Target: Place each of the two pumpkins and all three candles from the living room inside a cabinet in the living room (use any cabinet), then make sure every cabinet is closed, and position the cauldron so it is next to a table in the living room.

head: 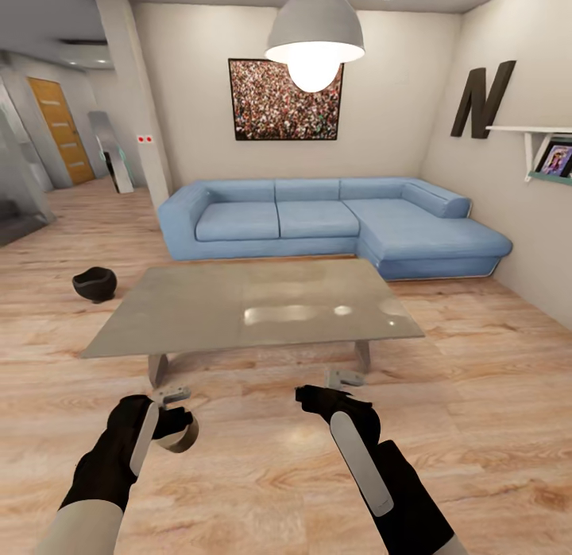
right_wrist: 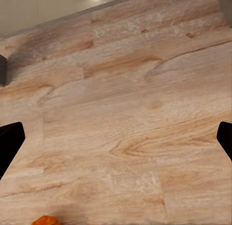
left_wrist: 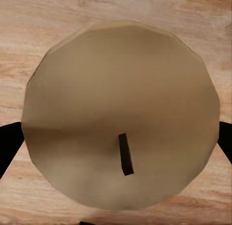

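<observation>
My left gripper (head: 171, 418) is shut on a pale tan candle (head: 183, 432), held low over the wood floor in front of the table. In the left wrist view the candle's round top (left_wrist: 121, 109) with its dark wick sits between the black fingers (left_wrist: 7, 143). My right gripper (head: 318, 397) hangs open over bare floor, fingers (right_wrist: 9, 143) wide apart with nothing between them. A sliver of an orange pumpkin (right_wrist: 45, 220) shows on the floor near it. The glass-topped table (head: 199, 316) stands just ahead. The black cauldron (head: 94, 283) sits on the floor off its left end. The cabinet is out of view.
A blue corner sofa (head: 334, 225) lines the far wall behind the table. A hanging lamp (head: 314, 38) is overhead. A wall shelf (head: 540, 153) is at the right. Open wood floor (head: 477, 396) surrounds the table, and a hallway with a door (head: 59, 126) leads off at the left.
</observation>
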Controlling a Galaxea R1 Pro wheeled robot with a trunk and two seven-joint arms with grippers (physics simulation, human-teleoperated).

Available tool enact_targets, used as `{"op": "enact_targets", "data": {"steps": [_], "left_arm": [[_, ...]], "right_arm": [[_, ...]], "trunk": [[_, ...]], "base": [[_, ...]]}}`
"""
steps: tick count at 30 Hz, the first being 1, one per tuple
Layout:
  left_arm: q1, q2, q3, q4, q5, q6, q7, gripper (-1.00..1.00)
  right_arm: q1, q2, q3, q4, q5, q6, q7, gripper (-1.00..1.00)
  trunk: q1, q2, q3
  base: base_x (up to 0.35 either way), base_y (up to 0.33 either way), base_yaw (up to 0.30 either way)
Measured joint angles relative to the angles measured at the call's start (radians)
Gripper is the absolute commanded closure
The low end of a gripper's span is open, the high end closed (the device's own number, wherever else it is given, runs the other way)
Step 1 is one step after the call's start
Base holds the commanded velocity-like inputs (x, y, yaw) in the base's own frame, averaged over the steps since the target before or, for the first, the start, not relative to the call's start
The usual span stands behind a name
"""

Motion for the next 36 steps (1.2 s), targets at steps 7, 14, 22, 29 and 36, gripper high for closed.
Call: {"op": "enact_targets", "data": {"steps": [7, 14, 22, 29, 36], "left_arm": [[0.000, 0.001, 0.000, 0.000, 0.000, 0.000, 0.000, 1.00], [0.000, -0.001, -0.001, 0.000, 0.000, -0.002, 0.000, 1.00], [0.000, -0.001, -0.001, 0.000, 0.000, -0.002, 0.000, 1.00], [0.000, -0.001, -0.001, 0.000, 0.000, -0.001, 0.000, 1.00], [0.000, 0.001, 0.000, 0.000, 0.000, -0.001, 0.000, 1.00]], "right_arm": [[0.000, 0.001, 0.000, 0.001, -0.002, -0.001, 0.002, -1.00], [0.000, 0.001, 0.000, 0.003, -0.002, 0.000, 0.004, -1.00], [0.000, 0.002, 0.000, 0.007, -0.002, -0.002, 0.004, -1.00], [0.000, 0.004, 0.005, 0.020, -0.002, -0.004, 0.004, -1.00], [0.000, 0.005, 0.009, 0.020, -0.002, -0.004, 0.004, -1.00]], "trunk": [[0.000, 0.000, 0.008], [-0.001, 0.000, 0.015], [-0.001, 0.000, 0.024], [-0.001, 0.000, 0.032], [-0.001, 0.000, 0.040]], "base": [[-0.315, 0.000, 0.209], [-0.088, 0.000, 0.209], [-0.001, 0.000, 0.209], [0.000, 0.000, 0.209], [0.000, 0.000, 0.209]]}}
